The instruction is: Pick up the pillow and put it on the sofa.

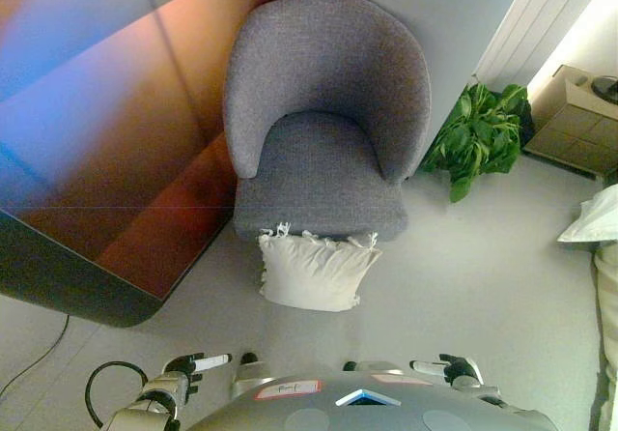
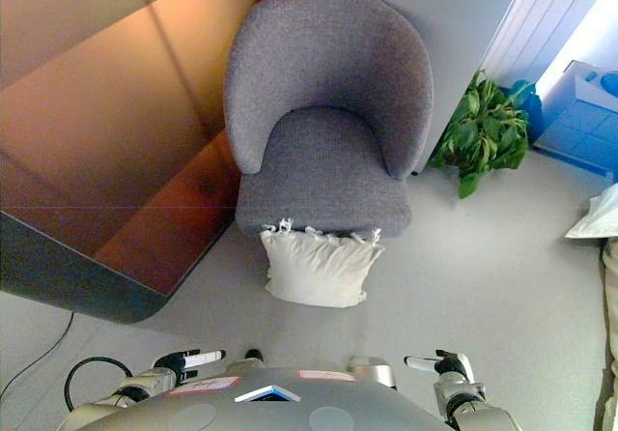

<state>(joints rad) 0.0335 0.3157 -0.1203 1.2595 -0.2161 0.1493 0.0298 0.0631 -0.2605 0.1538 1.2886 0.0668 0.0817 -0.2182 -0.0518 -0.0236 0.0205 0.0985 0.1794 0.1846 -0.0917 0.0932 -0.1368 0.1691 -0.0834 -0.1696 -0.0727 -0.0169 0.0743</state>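
floor: pale grey | wall: light grey | plant: green, in corner | table: glossy dark, left | radiator: white, ribbed

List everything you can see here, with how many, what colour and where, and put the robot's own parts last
pillow: one, cream-white with tassels on its top edge, on the floor against the front of the armchair.
armchair: one, grey fabric, curved back, centre, seat empty.
plant: one, green and leafy, on the floor right of the armchair.
table: one, dark and glossy, rounded corner, at the left.
small drawer cabinet: one, tan, upper right.
white cushion: one, partly visible at the right edge.
floor: light grey.
left hand: dark with white tips, bottom left, holding nothing.
right hand: dark with white tips, bottom right, holding nothing.
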